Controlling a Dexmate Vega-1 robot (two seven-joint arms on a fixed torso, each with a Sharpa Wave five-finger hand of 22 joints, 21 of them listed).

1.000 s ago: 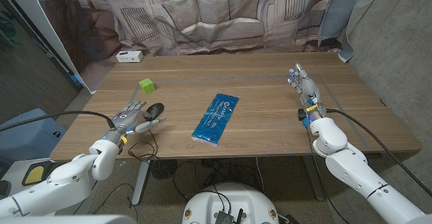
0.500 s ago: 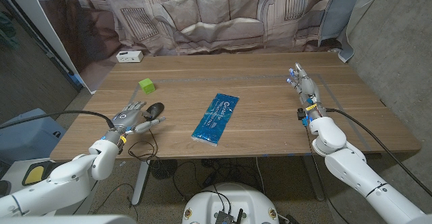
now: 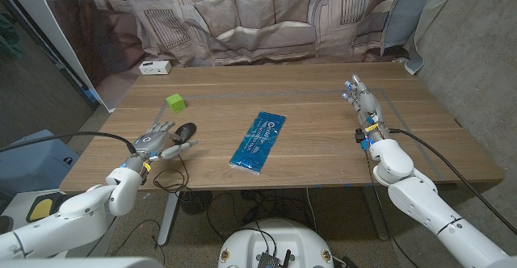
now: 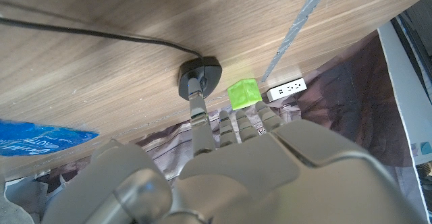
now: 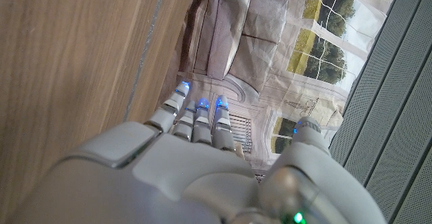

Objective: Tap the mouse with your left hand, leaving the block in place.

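Nothing has shifted noticeably since the earlier frames; the left hand (image 3: 157, 140) sits in the same spot at the table's (image 3: 323, 139) left front, fingers spread and holding nothing, and the mouse (image 3: 185, 131), block and pouch lie where they were.

The black mouse lies just beyond and to the right of that hand, its cable (image 3: 170, 175) trailing back toward the table edge; in the left wrist view one finger (image 4: 197, 106) reaches out over the mouse (image 4: 200, 77), and it looks to be touching it, though contact cannot be told for sure; so the step in hand appears to be the tap itself, or the instant around it. The next move calls for a short press down on the mouse's back and a lift straight off, with no sweep forward.

The green block (image 3: 175, 102) stands farther back, apart from the mouse; reaching past the mouse could nudge it. A blue pouch (image 3: 258, 142) lies mid-table, and a white power strip (image 3: 154, 67) at the far left edge, both clear of the work; the right hand (image 3: 363, 100) hovers edge-on above the table far right, fingers straight and together, empty.
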